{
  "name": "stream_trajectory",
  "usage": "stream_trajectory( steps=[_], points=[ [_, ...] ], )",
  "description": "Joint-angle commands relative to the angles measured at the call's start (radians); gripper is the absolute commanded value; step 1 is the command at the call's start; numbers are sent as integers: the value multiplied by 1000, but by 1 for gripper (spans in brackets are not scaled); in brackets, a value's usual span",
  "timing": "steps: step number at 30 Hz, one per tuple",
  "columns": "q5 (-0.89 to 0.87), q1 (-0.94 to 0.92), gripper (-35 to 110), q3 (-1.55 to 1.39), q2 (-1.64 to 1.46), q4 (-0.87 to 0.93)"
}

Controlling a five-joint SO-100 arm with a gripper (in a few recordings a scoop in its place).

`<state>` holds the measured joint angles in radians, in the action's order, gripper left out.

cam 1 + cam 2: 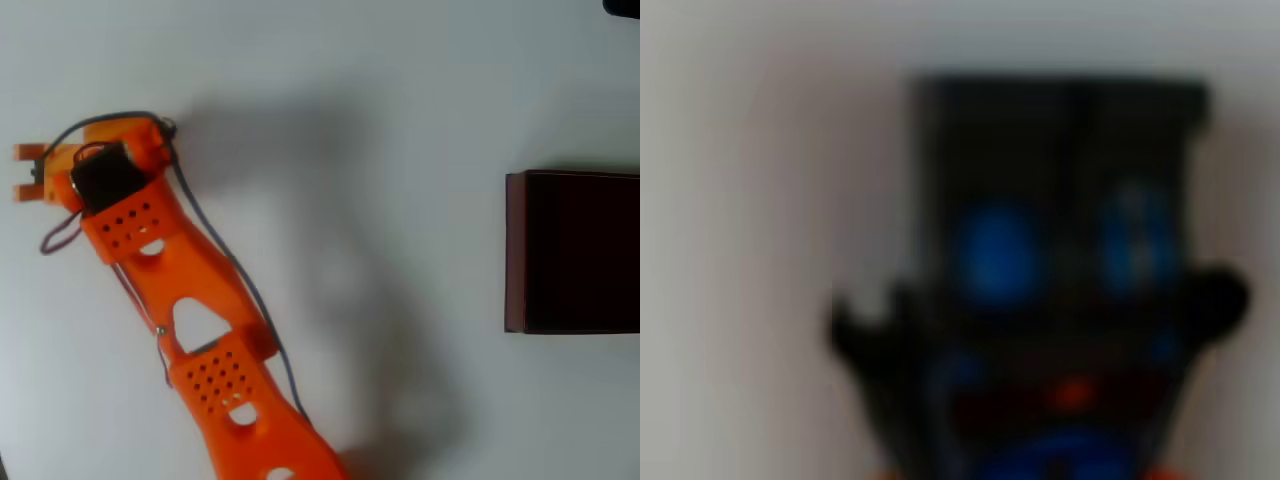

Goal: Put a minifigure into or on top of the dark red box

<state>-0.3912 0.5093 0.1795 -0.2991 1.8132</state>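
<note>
Arm far left, box far right

Orange arm (200, 330) stretches up to the left side of the white tabletop (380, 80) in the overhead view, jaws (30, 172) at its far end. Dark red box (515, 250) sits at the right edge, well apart. The wrist view is a close blur: blue patches, likely the minifigure (995, 255), against a dark shape. The jaws seem to grip it.
</note>
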Motion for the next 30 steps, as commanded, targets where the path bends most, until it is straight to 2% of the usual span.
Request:
stream_trajectory(
  steps=[1, 6, 12, 18, 23, 30],
  points=[
    [41, -34, 0, -345, -419, 26],
    [160, -164, 0, -808, -884, 25],
    [302, -437, 0, -1287, -1391, 12],
    [448, -821, 0, -1729, -1841, -192],
    [520, -1086, 0, -1871, -1882, -380],
    [523, -1273, 0, -1999, -1726, -736]
  ],
)
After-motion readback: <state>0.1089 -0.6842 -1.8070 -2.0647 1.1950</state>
